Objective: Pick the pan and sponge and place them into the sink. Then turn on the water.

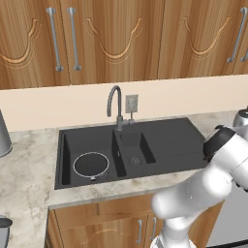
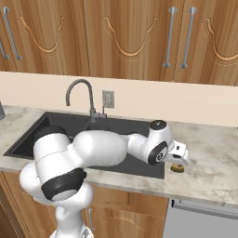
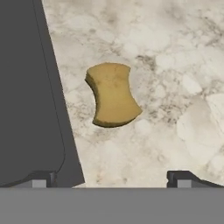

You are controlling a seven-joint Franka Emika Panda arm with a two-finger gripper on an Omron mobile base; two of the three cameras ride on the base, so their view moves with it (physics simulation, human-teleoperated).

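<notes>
The dark round pan [image 1: 91, 164] lies in the left basin of the black sink [image 1: 169, 140], its short handle toward the front. To the right of the sink [image 2: 28, 137], on the marble counter, lies the yellow-tan sponge [image 2: 176, 168], directly under my hand. My gripper [image 2: 179, 161] hovers just above it. In the hand view the sponge [image 3: 113, 94] sits centred ahead of my gripper [image 3: 111, 179], whose fingertips [image 3: 42, 179] stand wide apart and open, with nothing between them. The sink's drainboard edge [image 3: 26, 109] runs along the left. No stream comes from the grey gooseneck faucet [image 1: 115, 104].
Wooden wall cabinets [image 1: 121, 38] hang above the counter, and a wall outlet [image 1: 131, 103] sits beside the faucet [image 2: 80, 95]. A grey vessel [image 1: 3, 136] stands at the far left of the counter. Bare marble counter [image 2: 209, 153] stretches right of the sponge.
</notes>
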